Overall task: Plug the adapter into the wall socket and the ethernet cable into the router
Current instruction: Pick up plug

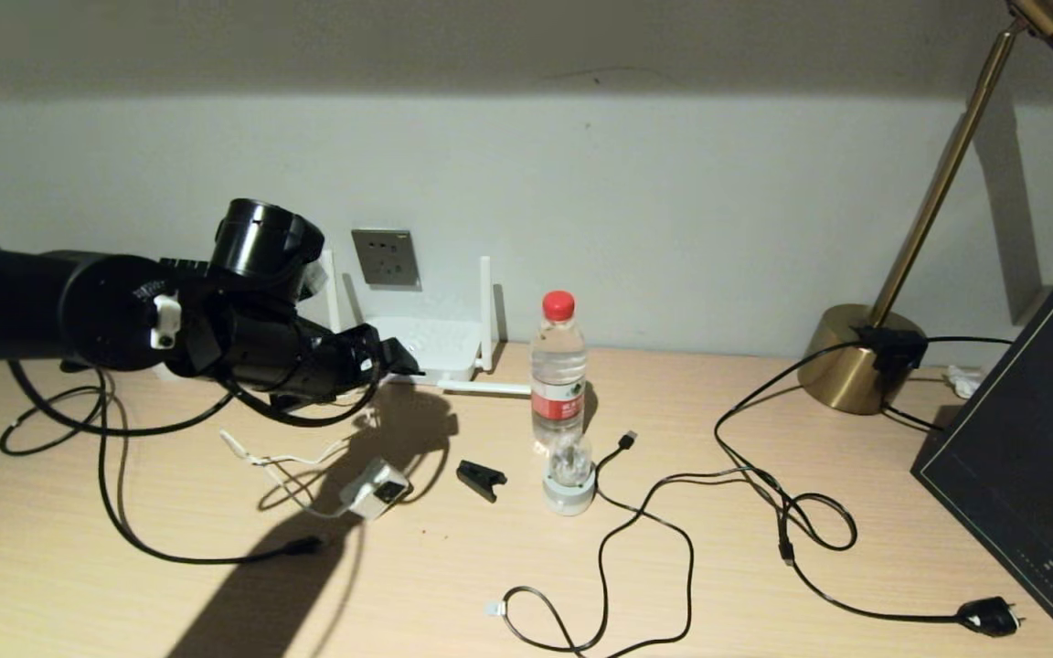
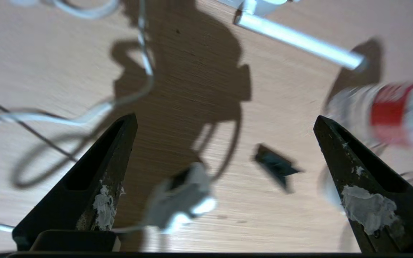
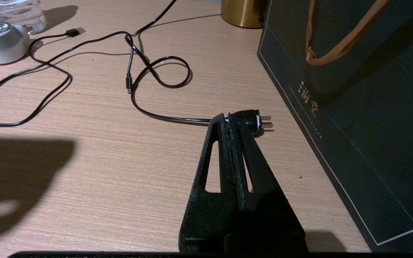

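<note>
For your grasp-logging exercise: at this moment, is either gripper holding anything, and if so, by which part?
Nothing is held. The left gripper hangs open above the adapter, not touching it. The right gripper is shut on nothing, above the desk near the mains plug.

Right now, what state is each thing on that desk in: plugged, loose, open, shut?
adapter: unplugged, lying on the desk.
wall socket: empty.
router: flat, one antenna folded down.
ethernet cable: loose, plug on the desk.
water bottle: upright, capped.
mains plug: unplugged.
left tool: open, above the adapter.
right tool: shut, empty.
</note>
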